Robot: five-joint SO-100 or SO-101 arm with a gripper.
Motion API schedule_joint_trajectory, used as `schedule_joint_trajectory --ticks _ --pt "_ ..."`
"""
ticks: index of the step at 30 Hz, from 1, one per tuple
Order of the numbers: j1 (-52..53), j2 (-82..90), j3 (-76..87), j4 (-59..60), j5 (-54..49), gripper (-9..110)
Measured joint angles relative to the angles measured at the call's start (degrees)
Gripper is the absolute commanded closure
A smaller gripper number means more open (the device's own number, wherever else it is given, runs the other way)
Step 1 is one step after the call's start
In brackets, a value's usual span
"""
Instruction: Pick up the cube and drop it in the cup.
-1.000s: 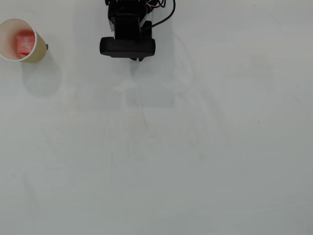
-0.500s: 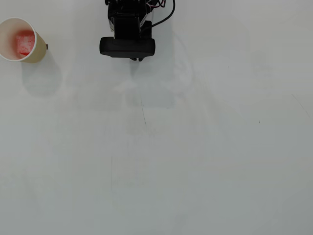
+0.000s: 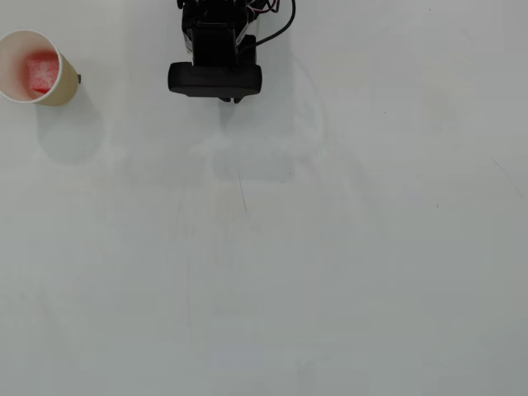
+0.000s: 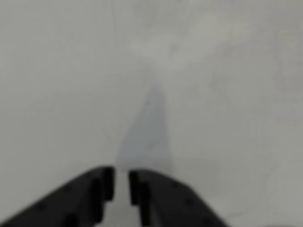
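Note:
The cream paper cup (image 3: 41,68) stands at the far left top of the overhead view. The red speckled cube (image 3: 41,71) lies inside it. My black arm is folded back at the top centre, well to the right of the cup, with only the gripper (image 3: 233,98) tip showing under the wrist camera. In the wrist view the gripper (image 4: 121,174) enters from the bottom edge, its two black fingers (image 4: 149,191) nearly together with a thin slit between them and nothing held. Neither cup nor cube shows in the wrist view.
The white table (image 3: 313,247) fills both views. A black cable (image 3: 280,25) runs off beside the arm's base at the top edge. The wrist view is blurred and shows only the table (image 4: 227,94), the gripper and its shadow.

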Motion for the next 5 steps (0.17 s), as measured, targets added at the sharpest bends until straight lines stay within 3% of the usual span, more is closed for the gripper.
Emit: schedule_joint_trajectory --ticks 5 --pt "0.0 0.0 0.0 0.0 0.0 101"
